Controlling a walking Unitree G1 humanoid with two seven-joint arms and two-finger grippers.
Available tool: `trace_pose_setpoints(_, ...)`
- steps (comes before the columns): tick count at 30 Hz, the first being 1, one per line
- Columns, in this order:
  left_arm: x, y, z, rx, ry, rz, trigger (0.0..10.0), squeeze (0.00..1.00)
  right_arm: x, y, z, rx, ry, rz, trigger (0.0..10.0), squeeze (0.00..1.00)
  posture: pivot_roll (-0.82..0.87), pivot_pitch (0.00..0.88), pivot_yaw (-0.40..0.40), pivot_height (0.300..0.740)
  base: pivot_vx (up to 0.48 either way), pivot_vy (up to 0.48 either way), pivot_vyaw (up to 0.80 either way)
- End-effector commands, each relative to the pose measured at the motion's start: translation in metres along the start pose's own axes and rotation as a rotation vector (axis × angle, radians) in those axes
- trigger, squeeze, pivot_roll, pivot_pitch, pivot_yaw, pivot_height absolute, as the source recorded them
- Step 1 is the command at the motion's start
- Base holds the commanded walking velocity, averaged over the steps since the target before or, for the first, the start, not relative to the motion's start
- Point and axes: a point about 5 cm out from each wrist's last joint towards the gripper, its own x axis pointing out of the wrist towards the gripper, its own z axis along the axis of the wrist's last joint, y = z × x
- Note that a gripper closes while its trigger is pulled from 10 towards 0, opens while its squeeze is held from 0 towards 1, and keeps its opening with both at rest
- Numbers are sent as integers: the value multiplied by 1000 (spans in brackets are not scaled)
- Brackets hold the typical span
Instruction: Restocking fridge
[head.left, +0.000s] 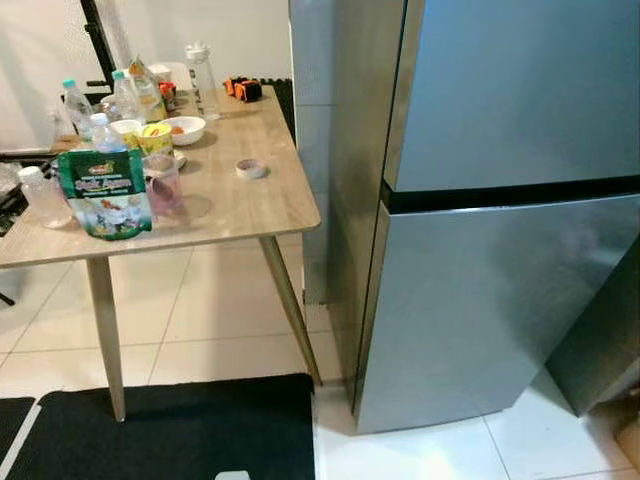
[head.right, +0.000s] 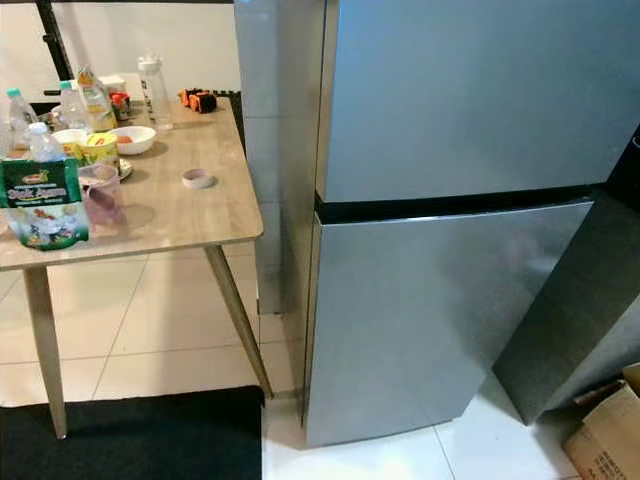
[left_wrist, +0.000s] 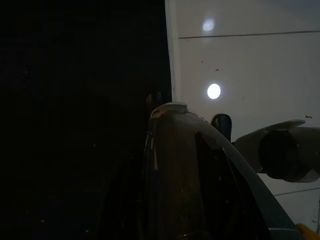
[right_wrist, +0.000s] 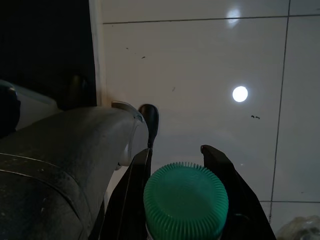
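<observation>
Already the right gripper (right_wrist: 177, 160) is clamped around a green-capped bottle (right_wrist: 185, 201), one black finger on each side of the ribbed cap, hanging low over glossy white floor tiles (right_wrist: 200, 75). Judging by the cap, it is probably a small plastic drinks bottle: stiff enough at the neck, likely slick and squashy lower down, so a grip just under the cap looks safest. Its body is cut off below the frame, so how full it is cannot be told. The left gripper (left_wrist: 185, 112) hangs idle in shade; only two dark fingertips show and I cannot tell its state. From the head, the steel two-door fridge (head.right: 450, 250) stands shut at about two o'clock. The wooden table (head.left: 240, 205) at ten o'clock carries more bottles, a green pouch (head.left: 104, 193), bowls and a tape roll (head.left: 251, 168).
</observation>
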Motion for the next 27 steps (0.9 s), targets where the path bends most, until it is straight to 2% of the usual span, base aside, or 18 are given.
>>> trace_pose_setpoints(1,-1,0,-6,9,26,-5,10000,0,0,0,-3,4,4,2,10000,0,-79,0,-11,740,285,0,0)
trace_pose_setpoints(19,-1,0,-5,5,21,-6,10000,0,0,2,-2,4,-1,10,10000,0,-79,0,-13,740,294,0,0)
trace_pose_setpoints(25,0,-2,-5,11,30,-22,10000,0,0,2,-2,7,0,10,10000,0,-79,0,-14,740,0,0,0)
trace_pose_setpoints(27,-1,-1,-5,13,32,-20,10000,0,0,3,-2,9,-1,11,10000,0,-79,0,-14,740,0,-459,0)
